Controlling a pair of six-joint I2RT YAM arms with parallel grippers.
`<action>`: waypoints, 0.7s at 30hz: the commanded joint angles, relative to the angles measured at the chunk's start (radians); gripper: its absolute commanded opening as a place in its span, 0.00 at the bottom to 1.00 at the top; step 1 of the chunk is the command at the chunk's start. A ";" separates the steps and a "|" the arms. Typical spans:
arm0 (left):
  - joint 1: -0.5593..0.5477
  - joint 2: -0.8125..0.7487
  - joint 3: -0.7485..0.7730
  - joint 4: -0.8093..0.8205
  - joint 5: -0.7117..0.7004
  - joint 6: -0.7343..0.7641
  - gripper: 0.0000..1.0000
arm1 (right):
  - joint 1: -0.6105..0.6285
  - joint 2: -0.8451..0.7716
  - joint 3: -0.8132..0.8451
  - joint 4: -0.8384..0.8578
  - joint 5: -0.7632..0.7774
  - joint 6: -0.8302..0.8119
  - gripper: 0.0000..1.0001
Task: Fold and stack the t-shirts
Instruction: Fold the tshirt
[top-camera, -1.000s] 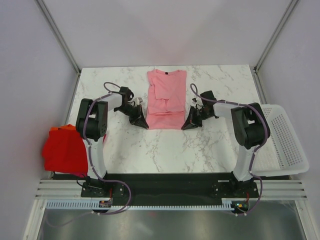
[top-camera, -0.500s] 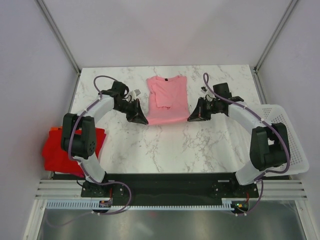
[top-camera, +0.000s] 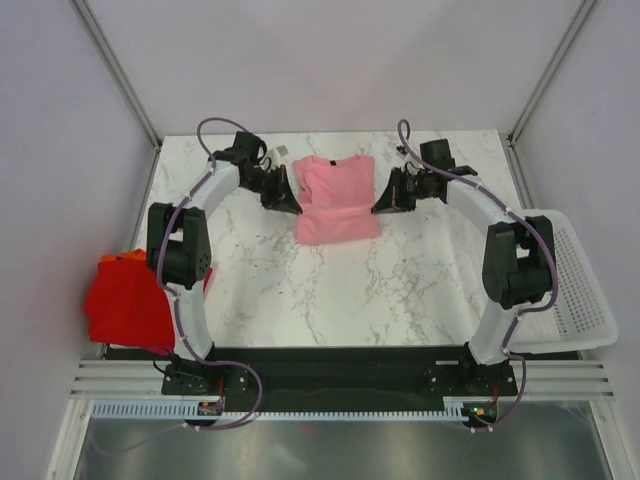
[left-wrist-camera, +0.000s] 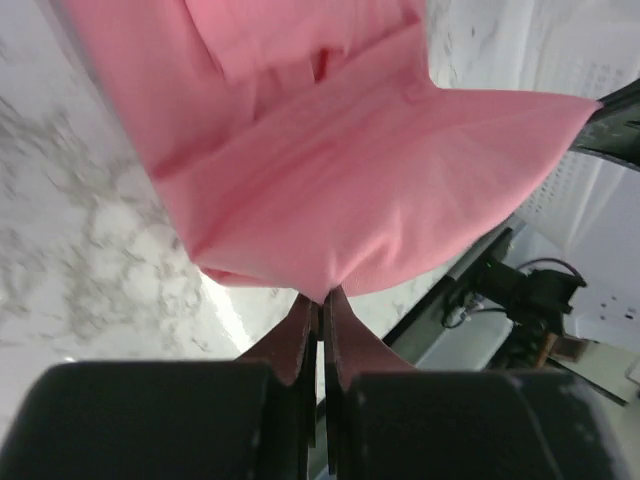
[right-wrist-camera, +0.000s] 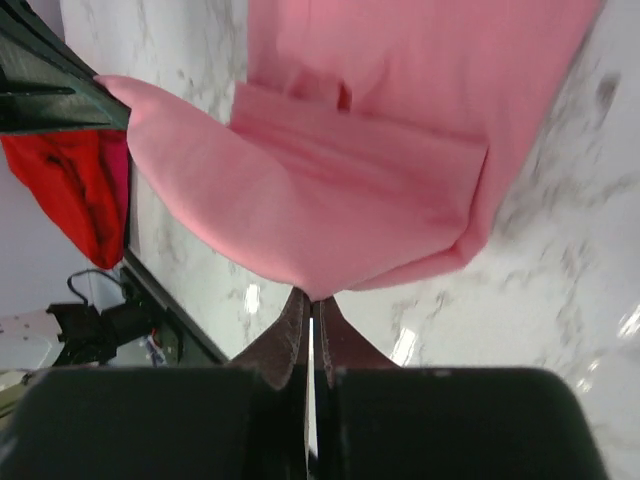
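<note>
Pink cotton is what the work turns on here: the pink t-shirt (top-camera: 337, 225) lies in the middle of the surface (top-camera: 330, 300), toward its far edge, with the collar pointing away from the arm bases. Its sides look already turned in, since it reads as a narrow rectangle with no sleeves spreading out. Its near hem is raised off the surface and doubled toward the collar.

The left end effector (top-camera: 294, 205) has its jaws pinched tight on one corner of that hem. The right end effector (top-camera: 379, 206) is clamped the same way on the opposite corner. Both wrist views show the cloth stretched in a shallow sling between the two grips, with the rest of the shirt flat on the marble beyond.

At the left edge of the surface, toward the near corner, a red t-shirt (top-camera: 125, 310) sits folded on an orange t-shirt (top-camera: 118, 259), of which only a strip shows at the far side. A white perforated basket (top-camera: 585, 290) stands at the right edge (nothing can be seen in it from above).

As a judgement, two shirts are folded and stacked and the third is partway through its lengthwise fold. What remains is to lay the hem down, perhaps fold once more to match the others, and carry the pink shirt to the stack at the left edge.
</note>
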 joint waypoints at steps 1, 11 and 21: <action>0.012 0.100 0.265 0.011 -0.062 0.082 0.02 | -0.031 0.119 0.228 0.070 0.042 -0.089 0.00; 0.042 0.456 0.750 0.159 -0.212 0.141 0.77 | -0.050 0.589 0.848 0.205 0.159 -0.146 0.56; 0.069 0.301 0.437 0.132 -0.125 0.054 0.79 | -0.039 0.385 0.537 0.219 0.031 -0.206 0.61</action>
